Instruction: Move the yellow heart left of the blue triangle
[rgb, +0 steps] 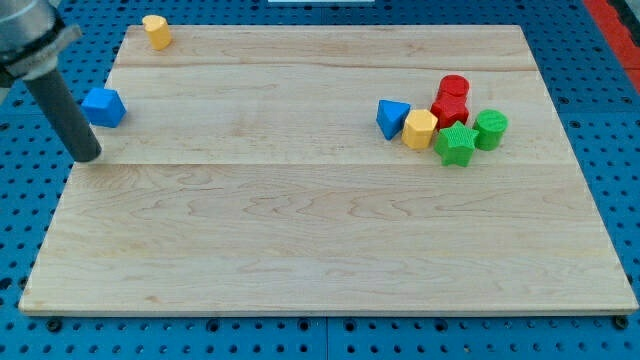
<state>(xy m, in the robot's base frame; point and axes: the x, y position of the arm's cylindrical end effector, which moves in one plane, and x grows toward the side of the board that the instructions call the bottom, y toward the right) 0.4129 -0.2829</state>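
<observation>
Several small blocks sat on the pale wooden board (330, 230). The yellow heart-shaped block (156, 31) lay at the top-left corner, well apart from the blue triangular block (392, 118) at right. My tip (88, 157), a bare rod grasping nothing, rested just below-left of the blue cube-like block (104, 106).

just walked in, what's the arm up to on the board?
It's a pushing setup: my tip sits at the board's left edge, just below and left of the blue block, touching nothing. The goal is to get the yellow heart, now at the view's top left corner, to the left of the blue triangle. That triangle is on the right, in a cluster with a yellow block, a red block, a green star and a green cylinder. The heart is far from its goal.
</observation>
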